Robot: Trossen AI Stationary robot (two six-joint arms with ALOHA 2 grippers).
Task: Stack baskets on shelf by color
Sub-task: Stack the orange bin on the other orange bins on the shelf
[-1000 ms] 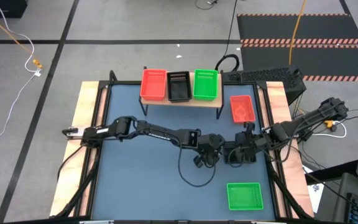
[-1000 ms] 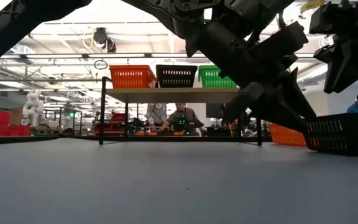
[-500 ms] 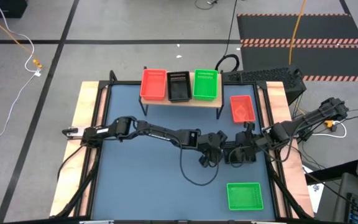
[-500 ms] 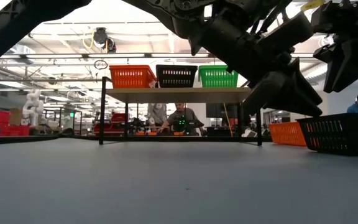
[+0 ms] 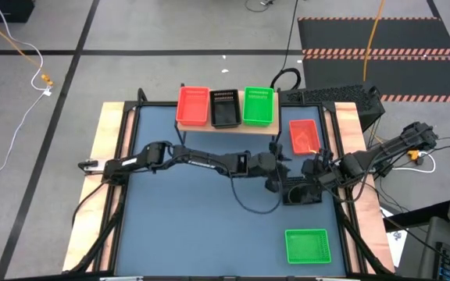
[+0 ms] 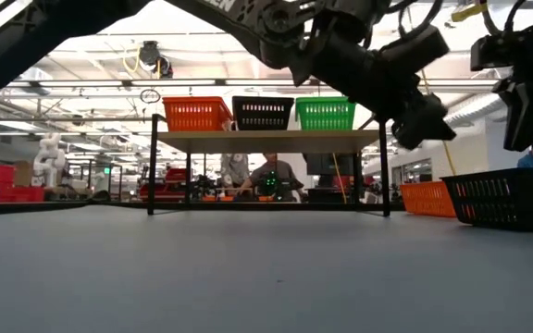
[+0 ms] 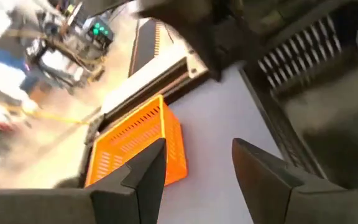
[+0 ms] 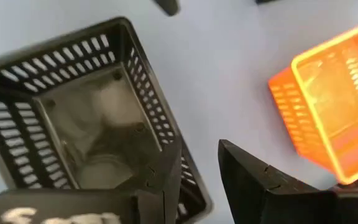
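Blue table (image 5: 186, 226), wood edges; lab w/ person (image 6: 268, 176) behind.

Left pincer (image 5: 276, 181): was beside the black basket (image 5: 299, 191) on its left side; since moved toward the shelf (image 5: 229, 125) and toward the red basket, and lifted, in the low view now above the black basket's rim. Fingers parted, nothing held. Right pincer (image 5: 312, 170): shifted slightly toward the red basket, still above the black basket.
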